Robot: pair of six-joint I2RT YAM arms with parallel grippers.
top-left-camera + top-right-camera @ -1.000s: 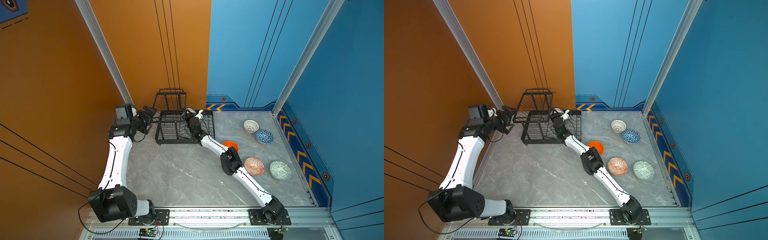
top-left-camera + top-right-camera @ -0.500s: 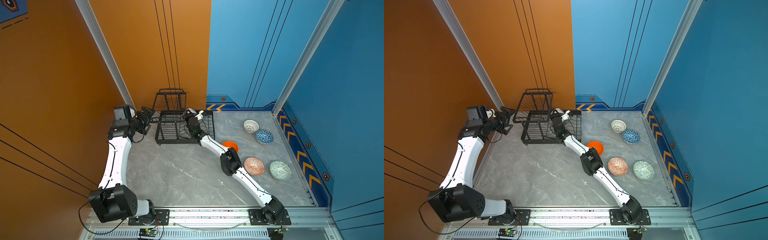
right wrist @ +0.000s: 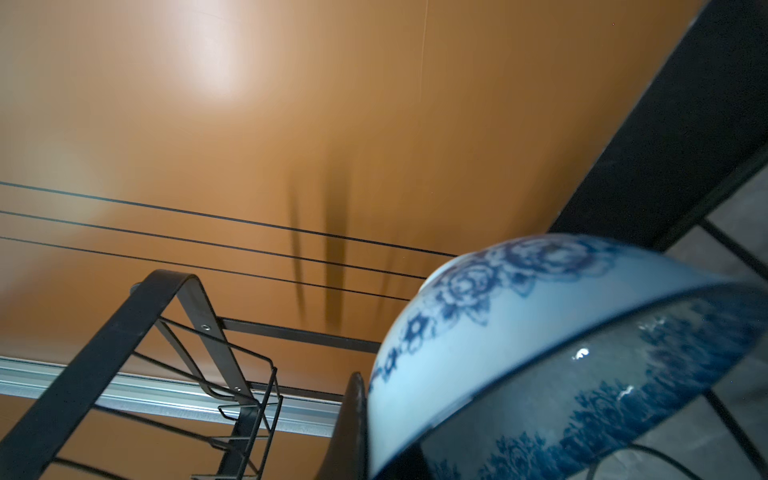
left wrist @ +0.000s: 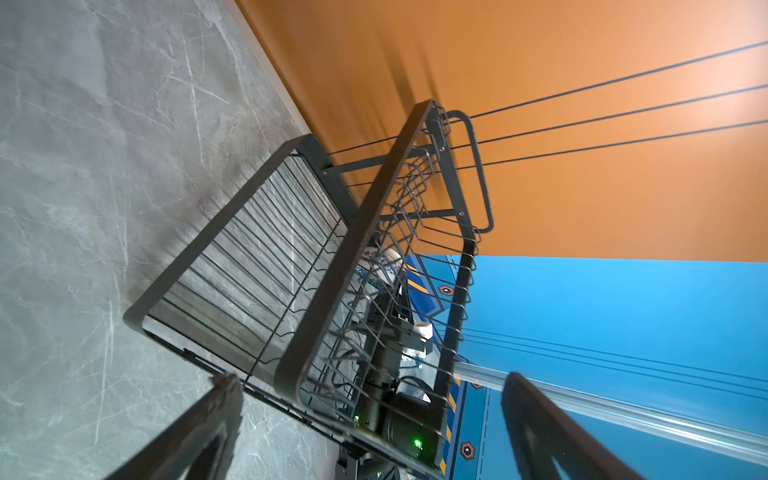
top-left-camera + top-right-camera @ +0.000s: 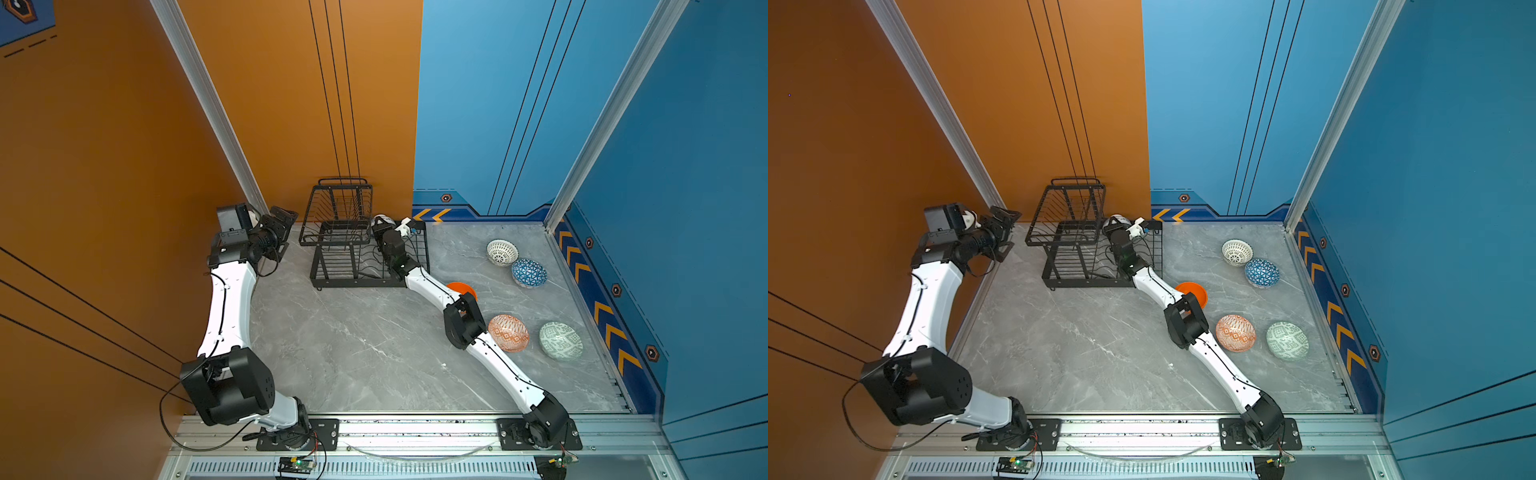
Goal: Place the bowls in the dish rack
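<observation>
Right hand (image 5: 384, 226) pinched the floral bowl (image 3: 519, 332) by its rim, inside the rack (image 5: 357, 284), at the back, just right of the upper basket. Best bet seemed to be seating it on edge between the wires before letting go. Left hand (image 5: 286, 230) hung spread, left of the rack.

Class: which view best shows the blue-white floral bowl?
Right wrist: the blue-white floral bowl looms close, pattern visible. Both top views show a sliver; left wrist glimpses it through the black wire rack.
</observation>
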